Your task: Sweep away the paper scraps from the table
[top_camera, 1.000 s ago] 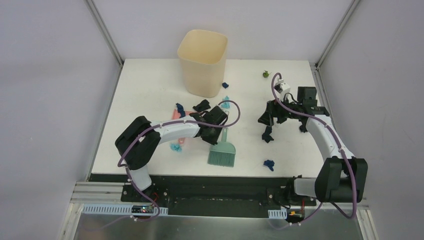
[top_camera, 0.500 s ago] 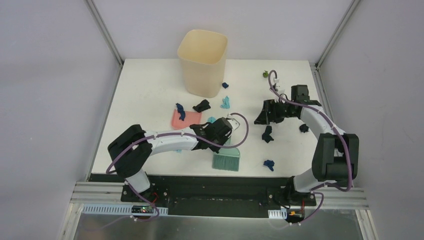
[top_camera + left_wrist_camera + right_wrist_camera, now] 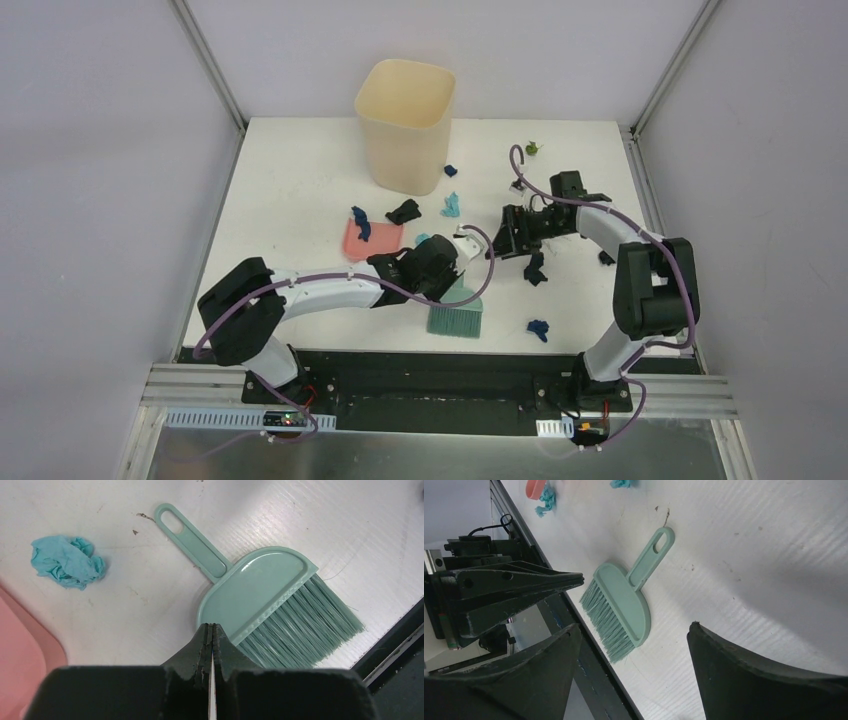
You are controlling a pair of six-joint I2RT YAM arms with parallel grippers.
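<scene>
The paper scraps lie spread over the white table point(image 3: 290, 180): dark blue ones point(image 3: 451, 170) point(image 3: 538, 328), teal ones point(image 3: 452, 205) point(image 3: 424, 240), black ones point(image 3: 404, 211) point(image 3: 535, 270) and a green one point(image 3: 532, 149). My left gripper point(image 3: 450, 280) is shut and empty, its tips point(image 3: 210, 627) just over the back of the green hand brush point(image 3: 260, 595), which lies flat near the front edge. A teal scrap point(image 3: 67, 562) lies left of the brush handle. My right gripper point(image 3: 510, 235) is open and empty, low over the table, facing the brush point(image 3: 624, 605).
A cream bin point(image 3: 405, 125) stands at the back centre. A pink dustpan point(image 3: 372, 240) lies left of centre with a dark blue scrap point(image 3: 360, 222) on it. A black scrap point(image 3: 605, 258) lies by the right arm. The black front edge strip point(image 3: 395, 650) runs just past the bristles.
My left gripper has risen a little over the brush head, and the brush has slid slightly nearer the front edge. My right gripper has swung left toward the table's middle.
</scene>
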